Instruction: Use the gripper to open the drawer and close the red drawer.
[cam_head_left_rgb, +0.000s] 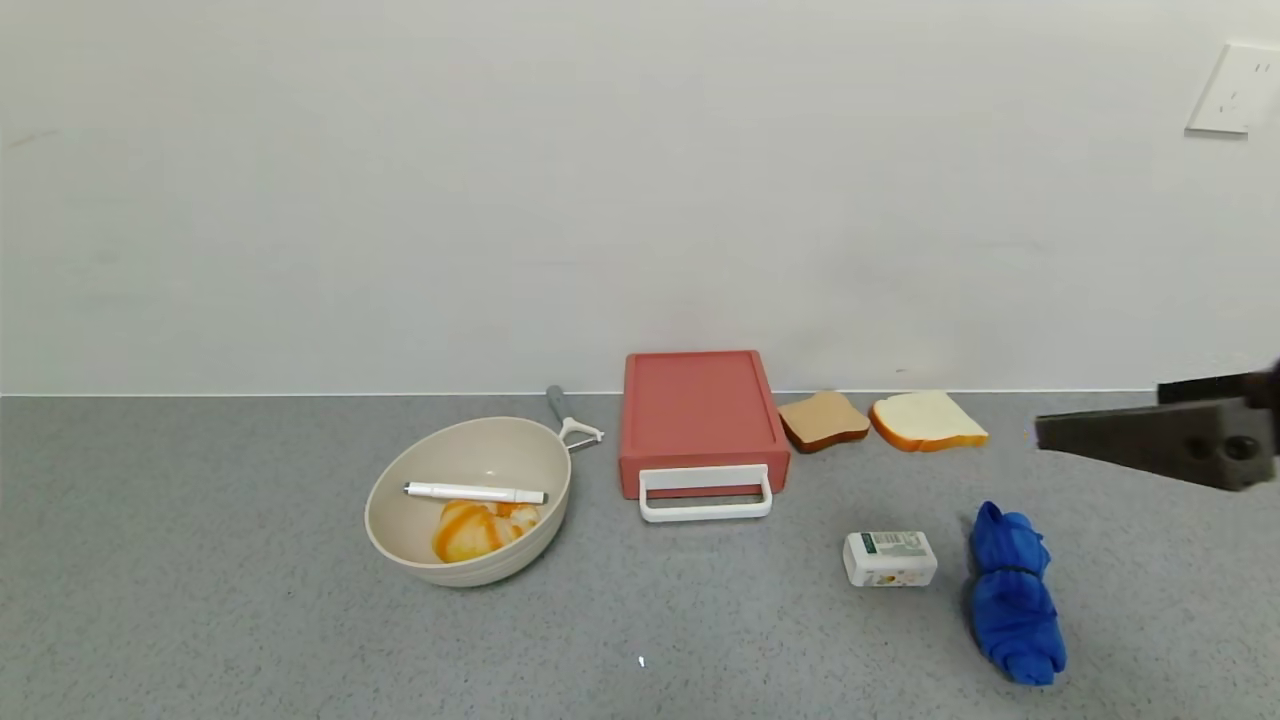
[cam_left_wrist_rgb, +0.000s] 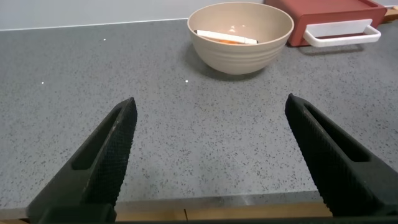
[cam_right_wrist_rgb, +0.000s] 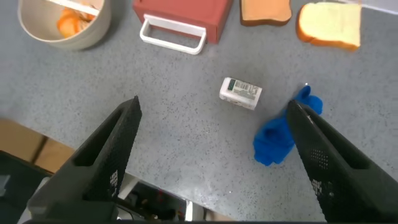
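- My right gripper (cam_right_wrist_rgb: 211, 165) hangs over the grey speckled countertop (cam_head_left_rgb: 200, 600) with its two black wedge fingers (cam_right_wrist_rgb: 106, 162) spread wide and nothing between them.
- Ahead of it and across to its left sits the brick-red flat plastic drawer box (cam_head_left_rgb: 697, 410), back against the wall, its front closed flush as far as I can tell.
- The white plastic loop handle (cam_head_left_rgb: 705, 495) juts from the drawer's front face towards me; that is where I would take hold, at the middle of the bar.
- I judge the box light and rigid, so pulling the handle may drag the whole unit along the counter instead of sliding the drawer out; a slow, level pull seems wise.
- The bar looks smooth and thin, so a slipping grip is possible.
- Between the right gripper and the handle lie a small white labelled box (cam_right_wrist_rgb: 240, 92) and a bundled blue cloth (cam_right_wrist_rgb: 277, 140), both well clear of the drawer.
- My left gripper (cam_left_wrist_rgb: 211, 162) is parked low, fingers apart, facing a cream bowl (cam_left_wrist_rgb: 241, 50).
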